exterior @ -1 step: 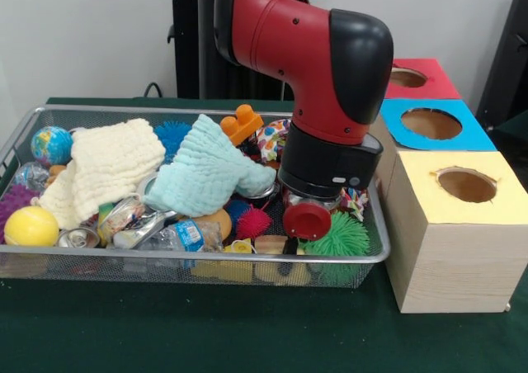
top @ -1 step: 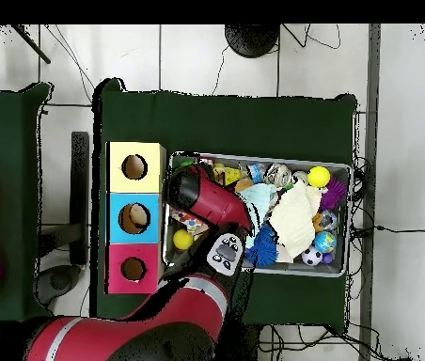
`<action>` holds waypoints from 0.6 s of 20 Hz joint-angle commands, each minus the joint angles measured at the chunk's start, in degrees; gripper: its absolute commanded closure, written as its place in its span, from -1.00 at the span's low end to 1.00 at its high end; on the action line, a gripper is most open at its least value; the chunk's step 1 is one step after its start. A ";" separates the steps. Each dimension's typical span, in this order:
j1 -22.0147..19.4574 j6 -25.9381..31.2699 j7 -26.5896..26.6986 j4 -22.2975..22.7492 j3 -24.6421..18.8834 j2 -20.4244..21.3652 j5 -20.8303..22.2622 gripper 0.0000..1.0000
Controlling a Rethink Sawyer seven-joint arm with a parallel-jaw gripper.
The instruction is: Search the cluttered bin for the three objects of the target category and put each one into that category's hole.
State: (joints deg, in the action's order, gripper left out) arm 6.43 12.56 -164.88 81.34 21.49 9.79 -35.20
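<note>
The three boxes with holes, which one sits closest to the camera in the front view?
The yellow-topped box, the frontmost of the row. The blue-topped box is behind it, and the red-topped box is farthest back.

front: close, angled down | overhead: high, straight down | shared: bin

- A robot lab, set up for a sorting test.
- Red arm stands at a surface under green cloth.
- Wire bin of mixed toys beside three wooden boxes with coloured tops and holes.
- Cables trail across a tiled floor.
</note>
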 commanded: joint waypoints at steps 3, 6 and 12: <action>0.52 8.19 -5.04 -6.45 -2.84 -6.76 0.44 1.00; 0.62 8.45 -5.15 -6.03 -2.68 -6.05 0.54 1.00; 0.94 8.97 -5.00 -4.66 -2.84 -3.45 0.73 1.00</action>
State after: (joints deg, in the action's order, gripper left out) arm 7.23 16.56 -164.88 79.01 23.69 8.62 -35.18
